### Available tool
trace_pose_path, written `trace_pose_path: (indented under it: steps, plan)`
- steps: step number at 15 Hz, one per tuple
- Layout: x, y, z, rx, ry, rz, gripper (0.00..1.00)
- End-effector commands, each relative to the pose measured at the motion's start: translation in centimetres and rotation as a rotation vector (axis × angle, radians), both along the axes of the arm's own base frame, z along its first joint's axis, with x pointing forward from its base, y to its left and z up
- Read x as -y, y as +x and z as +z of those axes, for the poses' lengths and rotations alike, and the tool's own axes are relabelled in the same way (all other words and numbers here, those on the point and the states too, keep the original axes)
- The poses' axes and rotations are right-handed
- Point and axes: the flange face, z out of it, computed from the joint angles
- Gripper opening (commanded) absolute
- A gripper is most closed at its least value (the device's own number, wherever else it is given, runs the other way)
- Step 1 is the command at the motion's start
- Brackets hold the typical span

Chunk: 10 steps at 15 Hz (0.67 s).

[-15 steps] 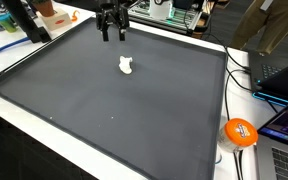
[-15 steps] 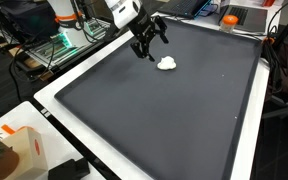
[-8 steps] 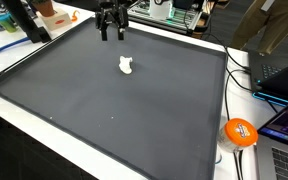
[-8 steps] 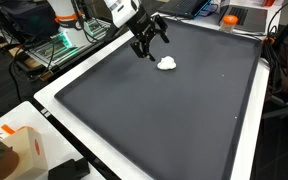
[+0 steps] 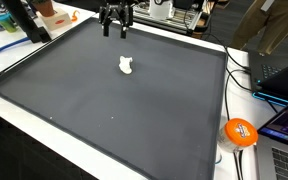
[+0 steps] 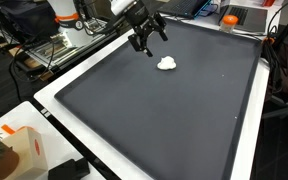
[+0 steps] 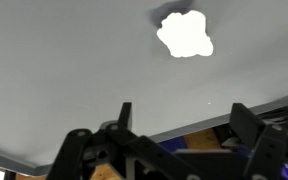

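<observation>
A small white lumpy object (image 5: 126, 66) (image 6: 167, 63) lies on the dark grey mat (image 5: 104, 100) (image 6: 174, 110), toward its far side. My gripper (image 5: 115, 28) (image 6: 149, 43) hangs above the mat's far edge, a short way from the white object and not touching it. Its two fingers stand wide apart with nothing between them. In the wrist view the white object (image 7: 185, 33) sits at the top, well ahead of the gripper (image 7: 184, 118), whose spread fingers frame bare mat and the mat's edge.
A jar with an orange lid (image 5: 241, 132) lies off the mat by cables and a laptop (image 5: 284, 75). A white table surrounds the mat. Clutter and a small orange object (image 5: 52, 14) stand behind the far edge; a carton (image 6: 24, 150) sits near one corner.
The gripper has lifted slightly and shifted toward the mat's far edge, a bit farther from the white object. Its fingers stay wide apart. The white object has not moved.
</observation>
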Motion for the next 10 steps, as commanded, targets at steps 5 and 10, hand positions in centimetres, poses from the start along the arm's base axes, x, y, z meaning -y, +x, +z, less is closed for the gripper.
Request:
trace_pose_path:
  steps: [5,10]
  plan:
    - [-3.4,-1.8,3.5,0.051,-0.101,-0.017,1.0]
    - [-2.9,-0.9,3.4,0.062,-0.113,-0.01,1.0]
